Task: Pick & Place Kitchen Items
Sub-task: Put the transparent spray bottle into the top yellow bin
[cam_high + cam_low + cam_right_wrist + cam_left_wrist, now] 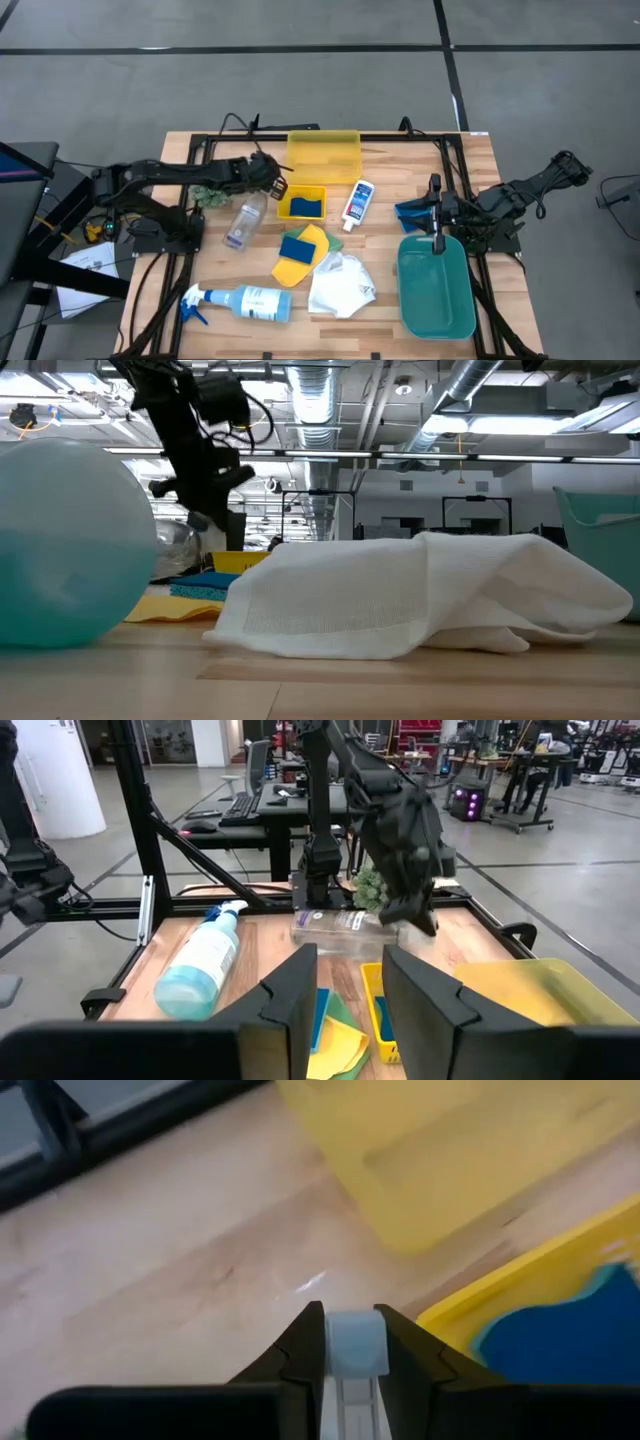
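Two arms flank the table in the high view: the left gripper (pixel 278 183) sits at nine o'clock of the small yellow tray (pixel 290 209), just above the clear bottle (pixel 243 220), while the right gripper (pixel 437 232) waits at the teal bin's (pixel 437 295) twelve o'clock edge. A blue sponge (pixel 307 205) lies in that tray; the blue-white spray bottle (pixel 240 301) lies at seven o'clock, the white cloth (pixel 338 285) at six. In the low view, the white cloth fills the foreground. In the left wrist view, the left fingers (pixel 300 1352) stand narrow with a pale grey piece between them. In the right wrist view, the right fingers (pixel 290 995) stand apart, holding nothing.
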Action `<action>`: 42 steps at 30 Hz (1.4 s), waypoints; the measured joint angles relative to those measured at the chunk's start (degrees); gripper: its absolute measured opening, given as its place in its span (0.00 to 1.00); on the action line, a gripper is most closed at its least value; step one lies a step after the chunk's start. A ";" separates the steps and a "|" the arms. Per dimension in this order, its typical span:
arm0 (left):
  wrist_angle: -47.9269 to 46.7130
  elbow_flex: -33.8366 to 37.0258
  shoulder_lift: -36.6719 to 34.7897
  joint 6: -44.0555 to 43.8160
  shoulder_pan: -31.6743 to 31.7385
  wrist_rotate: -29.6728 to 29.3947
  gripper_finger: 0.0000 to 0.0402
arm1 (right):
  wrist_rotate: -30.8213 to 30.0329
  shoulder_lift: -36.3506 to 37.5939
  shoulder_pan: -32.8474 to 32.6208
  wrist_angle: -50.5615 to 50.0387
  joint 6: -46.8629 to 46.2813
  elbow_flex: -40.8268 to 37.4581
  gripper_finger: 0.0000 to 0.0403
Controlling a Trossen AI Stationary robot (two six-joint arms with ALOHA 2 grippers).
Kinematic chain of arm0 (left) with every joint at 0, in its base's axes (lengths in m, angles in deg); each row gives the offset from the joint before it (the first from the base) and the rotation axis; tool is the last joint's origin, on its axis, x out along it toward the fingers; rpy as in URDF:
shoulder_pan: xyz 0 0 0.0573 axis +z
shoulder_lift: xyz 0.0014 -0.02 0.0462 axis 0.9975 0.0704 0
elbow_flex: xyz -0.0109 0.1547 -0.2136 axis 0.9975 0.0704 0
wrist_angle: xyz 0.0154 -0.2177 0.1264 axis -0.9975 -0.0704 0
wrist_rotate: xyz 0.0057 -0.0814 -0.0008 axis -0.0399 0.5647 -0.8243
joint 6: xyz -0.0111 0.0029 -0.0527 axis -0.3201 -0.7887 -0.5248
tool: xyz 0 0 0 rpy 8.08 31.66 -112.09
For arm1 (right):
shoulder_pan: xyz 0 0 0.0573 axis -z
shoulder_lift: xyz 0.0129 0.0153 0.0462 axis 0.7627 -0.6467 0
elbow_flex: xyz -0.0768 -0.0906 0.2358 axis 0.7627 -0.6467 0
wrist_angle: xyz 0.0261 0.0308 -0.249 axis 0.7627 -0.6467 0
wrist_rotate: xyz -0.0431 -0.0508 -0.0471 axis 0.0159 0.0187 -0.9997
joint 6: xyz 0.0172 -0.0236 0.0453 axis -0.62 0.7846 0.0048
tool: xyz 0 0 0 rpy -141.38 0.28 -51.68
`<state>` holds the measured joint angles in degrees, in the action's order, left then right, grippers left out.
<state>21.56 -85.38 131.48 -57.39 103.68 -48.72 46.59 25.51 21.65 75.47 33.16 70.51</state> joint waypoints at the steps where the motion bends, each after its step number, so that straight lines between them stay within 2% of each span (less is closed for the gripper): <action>1: -0.16 0.00 -1.39 0.11 -0.25 -0.51 0.14 | 0.01 -0.01 -0.02 0.00 -0.02 0.00 0.27; 12: -0.19 0.00 -15.60 0.76 -7.34 -13.48 0.15 | 0.01 0.01 -0.06 0.00 -0.02 0.00 0.27; 25: -0.15 0.00 -17.02 -1.57 -19.28 -32.53 0.14 | 0.16 -0.01 -0.06 -0.05 -0.02 0.00 0.27; 34: 0.94 2.80 -17.14 -6.57 -26.81 -39.51 0.14 | 0.21 -0.01 -0.06 -0.22 -0.04 0.00 0.27; 42: 3.65 6.93 -17.10 -9.14 -31.69 -39.93 0.14 | 0.23 -0.01 -0.06 -0.20 -0.04 0.00 0.27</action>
<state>25.21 -78.45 114.38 -66.53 71.99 -88.64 46.82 25.50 21.59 75.26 33.12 70.51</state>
